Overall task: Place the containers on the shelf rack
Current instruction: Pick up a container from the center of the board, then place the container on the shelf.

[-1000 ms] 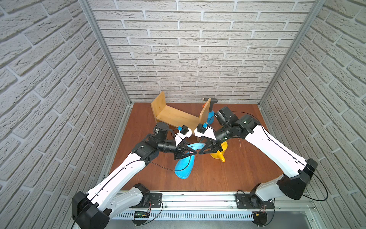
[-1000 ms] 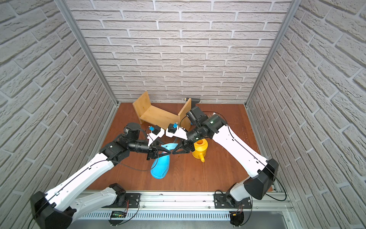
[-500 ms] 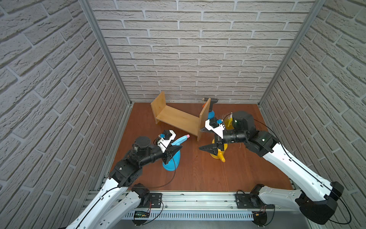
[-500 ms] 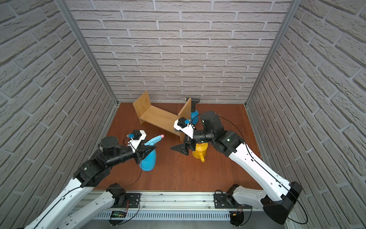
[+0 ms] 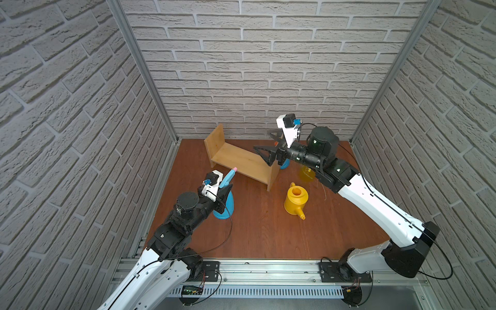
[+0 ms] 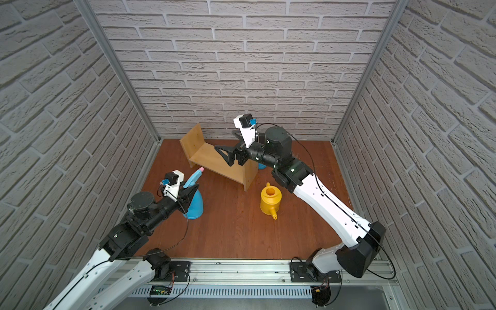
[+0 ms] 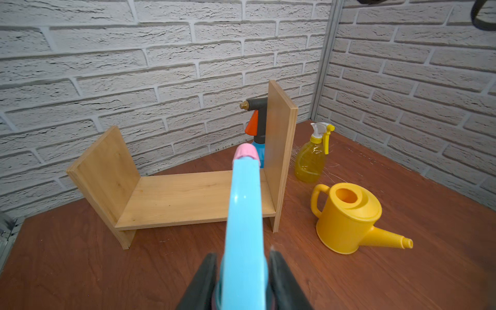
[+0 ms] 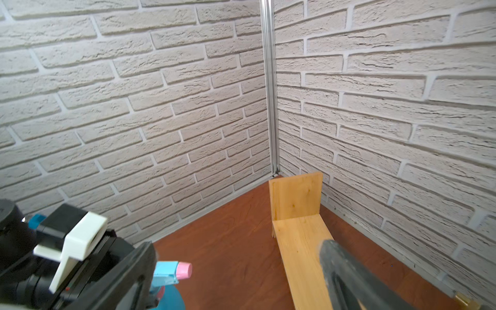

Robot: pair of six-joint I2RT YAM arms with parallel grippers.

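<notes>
The light-blue spray bottle (image 5: 225, 204) (image 6: 195, 205) (image 7: 243, 212) stands upright at the front left, its pink nozzle (image 8: 183, 270) pointing at the shelf rack (image 5: 241, 161) (image 6: 212, 159) (image 7: 188, 196) (image 8: 303, 241). My left gripper (image 5: 226, 189) (image 6: 190, 192) (image 7: 243, 268) is shut on its neck. My right gripper (image 5: 266, 142) (image 6: 228, 143) (image 8: 237, 252) hangs open and holds nothing above the rack's right end. The yellow watering can (image 5: 295, 201) (image 6: 269, 201) (image 7: 346, 217) stands right of the rack. The translucent yellow spray bottle (image 5: 307, 173) (image 7: 310, 161) and the blue pump sprayer (image 5: 284, 164) (image 7: 257, 120) stand behind it.
The rack's board is bare and sits aslant near the back wall. Brick walls close the left, back and right sides. The right arm (image 5: 375, 204) crosses above the yellow bottle and pump sprayer. A metal rail (image 5: 268, 271) runs along the front edge.
My right gripper has let go of the blue bottle, opened wide and risen back over the rack. My left gripper has drawn the bottle leftwards and turned it upright.
</notes>
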